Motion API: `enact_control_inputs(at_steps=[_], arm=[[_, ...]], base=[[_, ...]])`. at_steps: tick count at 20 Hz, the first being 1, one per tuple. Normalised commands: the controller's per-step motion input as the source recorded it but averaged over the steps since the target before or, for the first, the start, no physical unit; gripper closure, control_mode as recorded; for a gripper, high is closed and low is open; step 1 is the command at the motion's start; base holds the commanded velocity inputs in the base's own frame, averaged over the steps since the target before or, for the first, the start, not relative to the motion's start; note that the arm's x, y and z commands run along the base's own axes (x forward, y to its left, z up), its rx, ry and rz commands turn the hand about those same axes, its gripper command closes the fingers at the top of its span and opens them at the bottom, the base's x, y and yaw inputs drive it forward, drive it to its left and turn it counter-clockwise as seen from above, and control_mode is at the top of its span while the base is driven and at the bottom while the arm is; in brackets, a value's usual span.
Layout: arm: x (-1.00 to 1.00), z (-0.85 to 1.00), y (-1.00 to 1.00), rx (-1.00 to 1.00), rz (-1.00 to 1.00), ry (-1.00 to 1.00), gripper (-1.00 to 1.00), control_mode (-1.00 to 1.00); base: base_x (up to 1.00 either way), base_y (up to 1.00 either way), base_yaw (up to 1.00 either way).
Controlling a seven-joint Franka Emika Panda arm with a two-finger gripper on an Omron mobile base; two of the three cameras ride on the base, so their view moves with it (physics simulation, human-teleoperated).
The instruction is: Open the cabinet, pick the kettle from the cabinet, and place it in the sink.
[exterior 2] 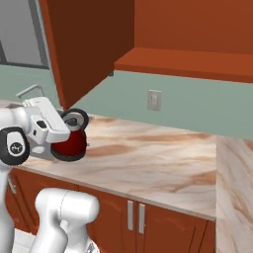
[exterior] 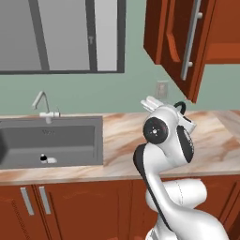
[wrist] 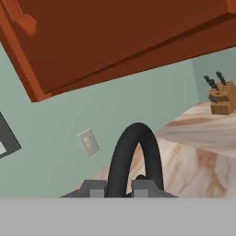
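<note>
One kettle (exterior 2: 73,143), dark red with a black arched handle (wrist: 134,156), sits at the left of the right base view, carried by the gripper (exterior 2: 63,129) above the marbled countertop (exterior 2: 148,158). In the hand view the two finger tips (wrist: 94,188) stand narrow at the bottom centre, pinched on either side of the foot of that handle arch, so the gripper is closed on the kettle. In the left base view only the handle's black loop peeks out behind the arm's wrist, right of centre. One cabinet (exterior: 187,42) hangs at the upper right of the left base view, its door swung open toward the camera, with one long silver bar handle (exterior: 190,44) on it; the right base view shows the open shelf at the top. One sink (exterior: 51,140) lies at the left of the left base view, well apart from the kettle, with one thin faucet (exterior: 43,105) behind it and a small object at its bottom. One wall outlet (exterior 2: 154,100) sits on the green wall. One knife block (wrist: 221,97) stands at the right edge of the hand view. Two short handles (exterior 2: 135,216) show on the low doors at the bottom centre of the right base view.
</note>
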Motion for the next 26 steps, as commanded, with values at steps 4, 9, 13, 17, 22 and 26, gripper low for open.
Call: enact_control_inputs(at_steps=[4, 9, 13, 17, 22, 26], arm=[[0.00, 0.00, 0.00, 0.00, 0.00, 0.00, 1.00, 1.00], [0.00, 0.00, 0.00, 0.00, 0.00, 0.00, 1.00, 1.00], [0.00, 0.00, 0.00, 0.00, 0.00, 0.00, 1.00, 1.00], [0.00, 0.00, 0.00, 0.00, 0.00, 0.00, 1.00, 1.00], [0.00, 0.00, 0.00, 0.00, 0.00, 0.00, 1.00, 1.00], [0.00, 0.00, 0.00, 0.00, 0.00, 0.00, 1.00, 1.00]], base=[[-0.49, 0.52, -0.09], [-0.40, 0.56, -0.10], [-0.26, 0.59, -0.14], [-0.21, 0.61, -0.14], [-0.15, 0.60, -0.18], [-0.33, 0.58, -0.13]])
